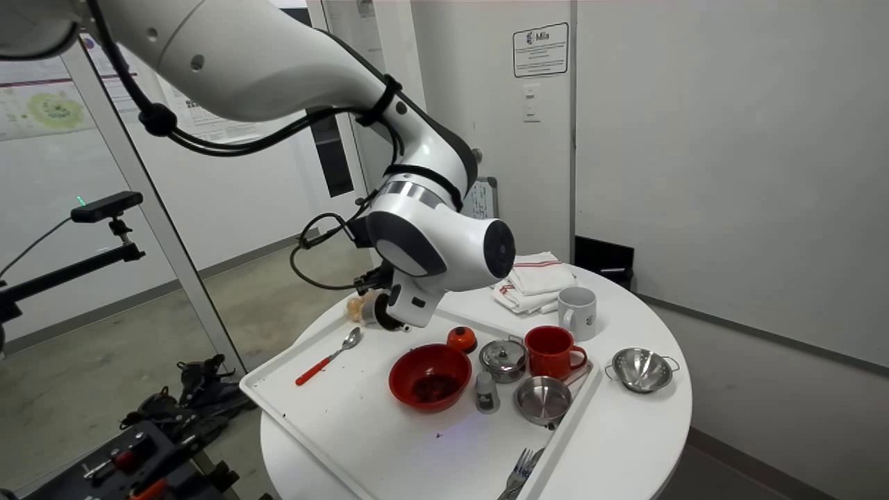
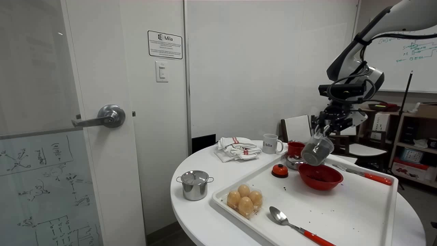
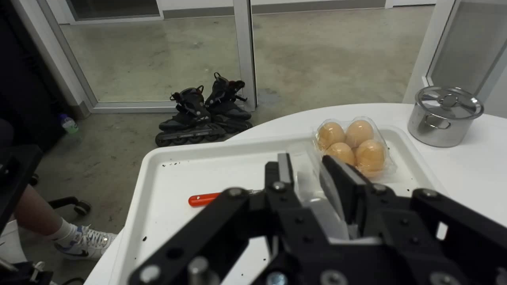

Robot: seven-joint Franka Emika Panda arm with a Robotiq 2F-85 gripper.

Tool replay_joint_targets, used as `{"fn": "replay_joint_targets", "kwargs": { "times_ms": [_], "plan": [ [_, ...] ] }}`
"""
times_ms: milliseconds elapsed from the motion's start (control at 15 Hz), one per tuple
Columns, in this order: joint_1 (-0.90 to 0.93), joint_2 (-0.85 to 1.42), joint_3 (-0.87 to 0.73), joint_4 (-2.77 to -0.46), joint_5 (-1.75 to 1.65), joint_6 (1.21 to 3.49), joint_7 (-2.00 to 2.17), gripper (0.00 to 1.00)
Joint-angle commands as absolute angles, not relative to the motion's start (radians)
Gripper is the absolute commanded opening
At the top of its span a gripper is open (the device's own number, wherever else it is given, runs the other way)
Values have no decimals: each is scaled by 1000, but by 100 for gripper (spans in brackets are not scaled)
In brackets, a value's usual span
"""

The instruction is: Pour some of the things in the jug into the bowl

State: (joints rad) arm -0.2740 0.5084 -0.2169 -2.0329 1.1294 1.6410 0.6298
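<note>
"What's underneath?"

"A round white tabletop (image 1: 646, 430); a white rimmed tray (image 1: 333, 410) covers much of it, one corner jutting past the edge."

"And beside the tray?"

"Folded white dish towels (image 2: 235, 150) with red stripes, piled just beside a pale mug (image 2: 269, 145) lettered 'Mila'. A two-handled steel colander (image 1: 642, 371) sits near the tray, open side up."

"Anything else?"

"A lidded steel stockpot (image 2: 194, 191), upright, near another corner of the tray but apart from it."
</note>
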Motion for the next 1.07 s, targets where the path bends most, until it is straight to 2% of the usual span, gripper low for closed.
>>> {"fn": "replay_joint_targets", "kwargs": {
  "times_ms": [0,667,1000],
  "plan": [
    [-296,540,-229,-1985,1168,1549,652,10],
    [-316,567,-246,-1967,1213,1438,646,10],
    [-292,561,-257,-1976,1207,1476,648,10]
  ]
}}
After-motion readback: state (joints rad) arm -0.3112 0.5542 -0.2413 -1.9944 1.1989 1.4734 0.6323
